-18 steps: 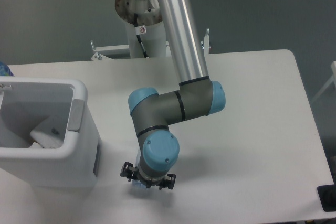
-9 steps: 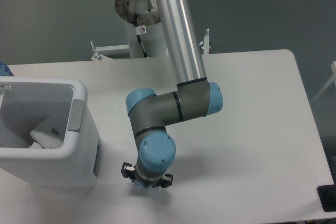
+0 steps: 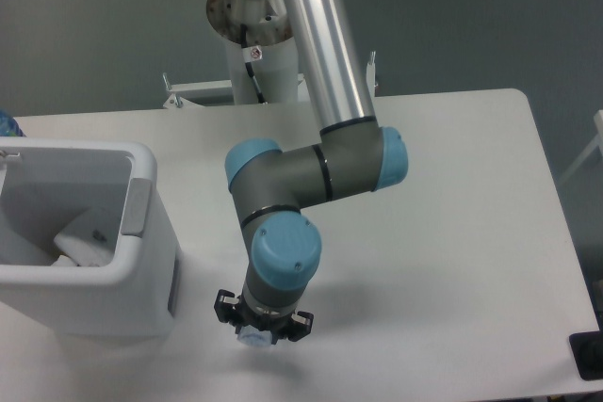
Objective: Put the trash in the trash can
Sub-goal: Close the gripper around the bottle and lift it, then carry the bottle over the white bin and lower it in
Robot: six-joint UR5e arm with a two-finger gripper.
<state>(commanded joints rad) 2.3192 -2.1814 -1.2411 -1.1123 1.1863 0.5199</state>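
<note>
Under the wrist of the arm, at the near part of the table (image 3: 452, 233), a small bluish-white thing (image 3: 254, 337) shows just below the gripper (image 3: 261, 327). It looks like a piece of the trash, maybe the cap end of the bottle, but it is too small and too hidden to say for sure. The fingers are closed on it, though the wrist mostly covers them from this high view; only two black parts stick out to each side of the wrist.

To the left of the fingers, a little apart, stands the trash can (image 3: 141, 261), white and boxy, with a thick rim and a grey panel on the side that faces the arm. Inside it, low at the bottom, lies a white crumpled thing (image 3: 87, 240), probably the wrapper.

The arm (image 3: 325, 54) comes down from its base (image 3: 247, 16) at the far edge of the table as a long silver tube, slanted toward the camera. At the grey elbow with blue caps it turns left, then bends down again at a second blue joint, so the last link points straight down at the table surface. The gripper hangs very close above the table top, near the front edge.
</note>
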